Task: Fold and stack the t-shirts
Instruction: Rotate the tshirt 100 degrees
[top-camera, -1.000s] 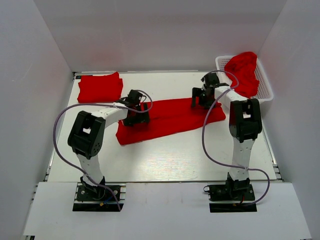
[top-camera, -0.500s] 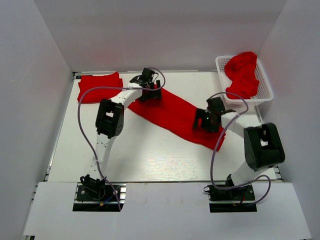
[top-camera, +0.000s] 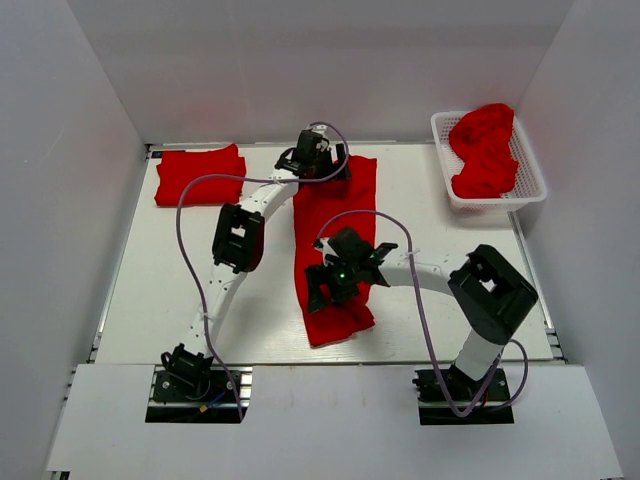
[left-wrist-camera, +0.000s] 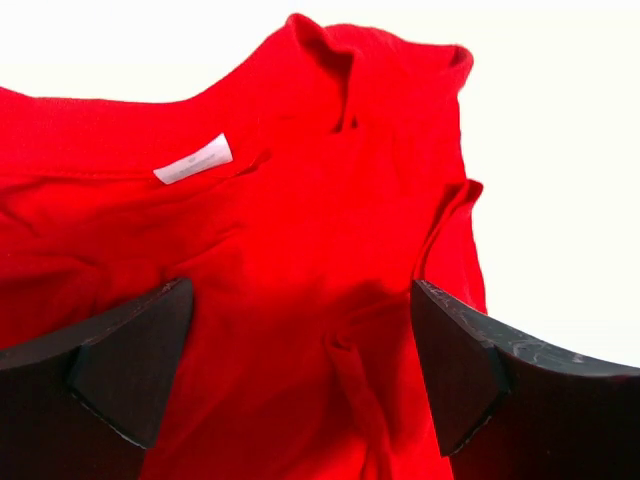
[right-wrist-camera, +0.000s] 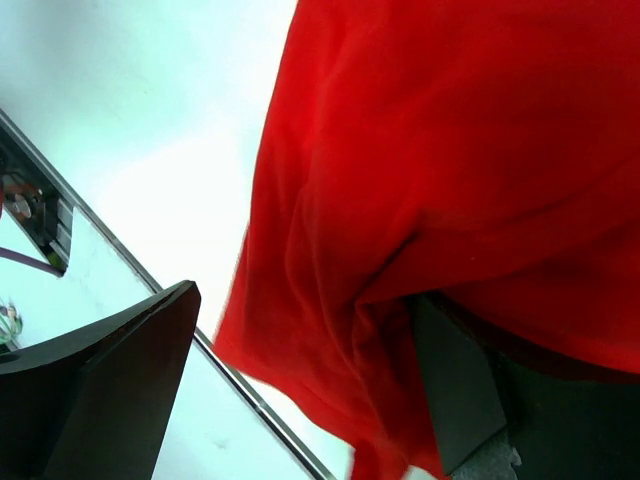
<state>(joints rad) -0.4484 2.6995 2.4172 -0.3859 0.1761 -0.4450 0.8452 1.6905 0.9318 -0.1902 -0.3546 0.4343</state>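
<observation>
One red t-shirt (top-camera: 335, 215) lies as a long narrow strip down the middle of the table, running from far to near. My left gripper (top-camera: 316, 160) is over its far end, jaws wide open; in the left wrist view my left gripper (left-wrist-camera: 300, 370) has the collar and its white label (left-wrist-camera: 193, 159) just ahead of it. My right gripper (top-camera: 333, 286) sits at the near end, open, and in the right wrist view rumpled cloth (right-wrist-camera: 420, 200) drapes against one finger of my right gripper (right-wrist-camera: 300, 390). A folded t-shirt (top-camera: 200, 176) lies at the far left.
A white lattice basket (top-camera: 531, 186) at the far right holds more crumpled red t-shirts (top-camera: 485, 148). White walls close in the table on three sides. The table's near metal edge (right-wrist-camera: 250, 402) runs just beyond the shirt's near end.
The long shirt has swung from lying across the table to lying far-to-near. My left gripper moved to the far middle, my right gripper came from the right towards the near middle.
</observation>
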